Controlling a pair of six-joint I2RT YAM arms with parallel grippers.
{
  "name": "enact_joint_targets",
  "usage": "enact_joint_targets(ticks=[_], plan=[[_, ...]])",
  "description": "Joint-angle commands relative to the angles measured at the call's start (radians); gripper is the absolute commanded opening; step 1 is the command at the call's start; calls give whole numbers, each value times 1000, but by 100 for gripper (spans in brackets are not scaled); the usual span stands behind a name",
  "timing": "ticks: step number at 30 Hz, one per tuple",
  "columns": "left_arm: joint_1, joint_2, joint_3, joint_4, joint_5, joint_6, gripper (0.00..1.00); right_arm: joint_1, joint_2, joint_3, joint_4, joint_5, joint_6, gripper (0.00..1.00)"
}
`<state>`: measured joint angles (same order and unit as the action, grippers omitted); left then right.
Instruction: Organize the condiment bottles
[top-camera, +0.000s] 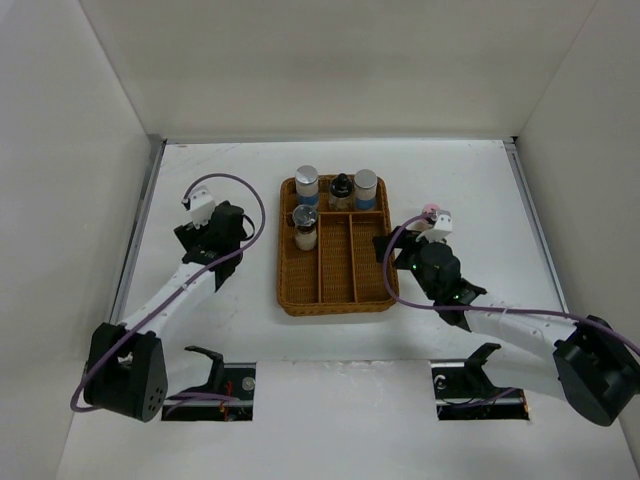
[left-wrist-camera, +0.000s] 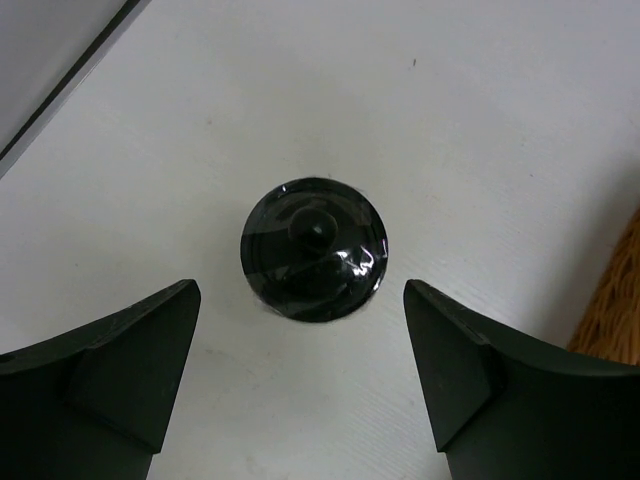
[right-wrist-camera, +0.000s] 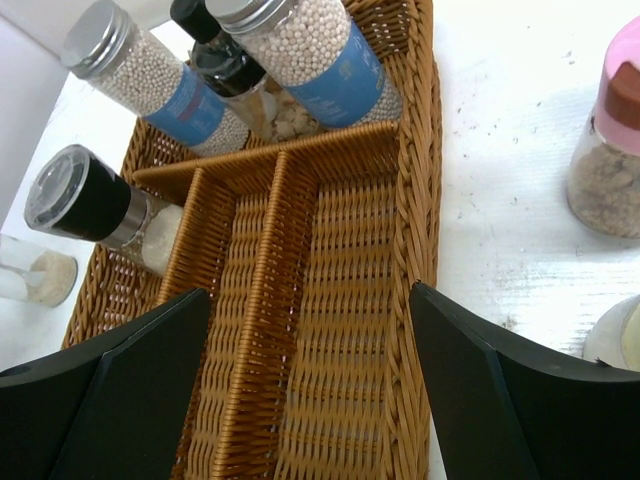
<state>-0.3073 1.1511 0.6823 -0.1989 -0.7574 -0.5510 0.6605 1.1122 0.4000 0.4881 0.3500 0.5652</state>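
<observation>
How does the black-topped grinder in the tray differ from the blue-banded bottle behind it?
The grinder has a black top; the blue-banded bottle has a silver cap. The grinder stands in the left long slot, the bottle in the far cross compartment. Both stand upright in the wicker tray.

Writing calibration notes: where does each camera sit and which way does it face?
Top external: above and behind the bases, looking down at the table; both arms show.
Left wrist: on the left arm, straight down on a black-topped bottle; open left pincer flanks it.
Right wrist: down along the wicker tray; open right pincer at bottom.
Shared: top and right wrist both show the tray and its black-topped grinder.
</observation>
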Motion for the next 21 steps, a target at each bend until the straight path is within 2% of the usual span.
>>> enact_joint_targets(ticks=[1, 5, 7, 11, 14, 21], plan=[[39, 47, 0, 143, 23, 3, 82, 14, 3, 33, 69, -17, -5, 88], [70, 114, 29, 182, 50, 8, 81, 14, 8, 34, 63, -31, 2, 88], [87, 143, 33, 203, 72, 11, 77, 14, -2, 30, 70, -22, -4, 88], [95, 136, 16, 223, 90, -7, 56, 14, 0, 30, 64, -31, 4, 88], [75, 66, 13, 208, 75, 8, 48, 14, -3, 26, 70, -20, 1, 88], [-123, -152, 86, 58, 78, 59, 44, 15, 0, 28, 67, -20, -2, 88]])
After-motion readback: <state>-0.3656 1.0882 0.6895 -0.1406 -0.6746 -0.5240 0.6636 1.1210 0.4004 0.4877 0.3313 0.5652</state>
